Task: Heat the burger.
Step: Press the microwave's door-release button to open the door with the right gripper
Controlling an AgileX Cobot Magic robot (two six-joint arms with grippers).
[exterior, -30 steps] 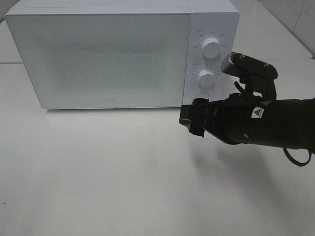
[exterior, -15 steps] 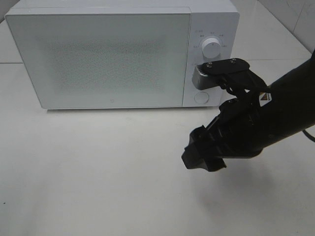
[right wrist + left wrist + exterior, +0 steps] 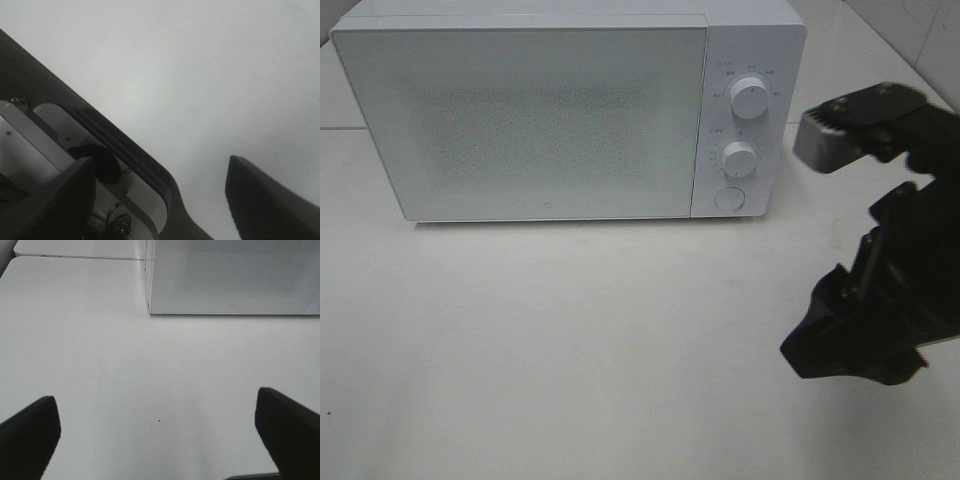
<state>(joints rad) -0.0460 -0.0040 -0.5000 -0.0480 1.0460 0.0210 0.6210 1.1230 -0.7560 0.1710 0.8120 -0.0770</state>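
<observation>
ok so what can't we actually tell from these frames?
The burger: in no view; the shut, speckled door of the microwave hides the inside in the exterior and left wrist views.
Markings around the upper dial: too small to read, exterior view.
Right gripper: the arm behind it is cut off by the exterior view's right edge.
Left gripper: missing from the exterior view; the left wrist view's bottom edge crops its fingers below the tips.
</observation>
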